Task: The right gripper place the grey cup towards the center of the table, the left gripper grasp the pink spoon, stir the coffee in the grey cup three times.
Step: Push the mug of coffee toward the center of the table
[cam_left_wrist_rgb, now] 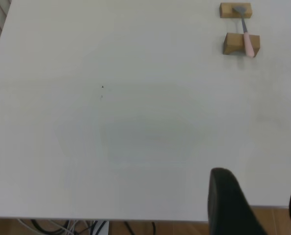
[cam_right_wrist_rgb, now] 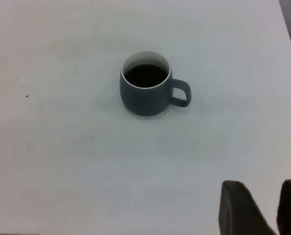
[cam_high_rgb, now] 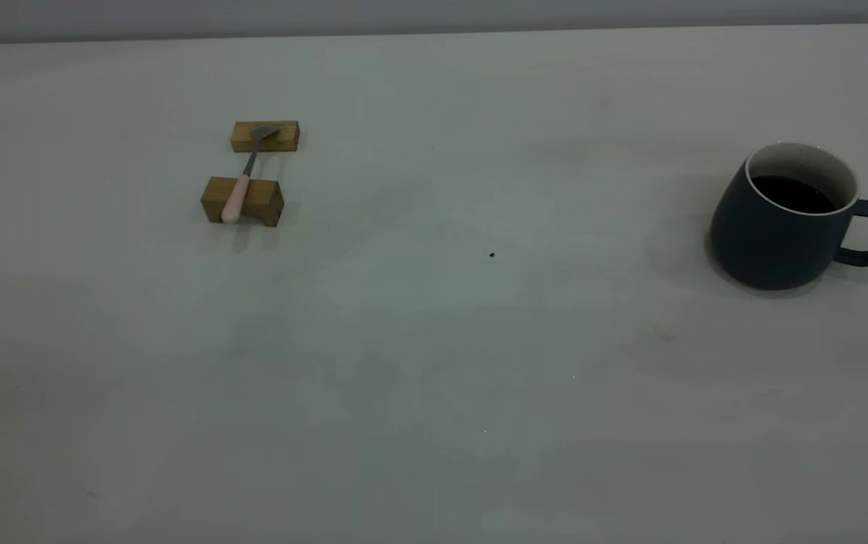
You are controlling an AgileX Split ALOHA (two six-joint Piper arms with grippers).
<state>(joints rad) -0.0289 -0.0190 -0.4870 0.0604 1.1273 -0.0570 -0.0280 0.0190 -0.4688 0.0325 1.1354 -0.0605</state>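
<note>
The grey cup stands upright at the right of the table, handle pointing right, with dark coffee inside. It also shows in the right wrist view, cup and coffee. The pink spoon lies across two wooden blocks at the left, bowl on the far block; the left wrist view shows the spoon far off. My left gripper is open and empty near the table's edge. My right gripper is open, well short of the cup. Neither gripper appears in the exterior view.
Two tan wooden blocks, the far one and the near one, carry the spoon. A tiny dark speck marks the table's middle. In the left wrist view the table edge has floor and cables beyond it.
</note>
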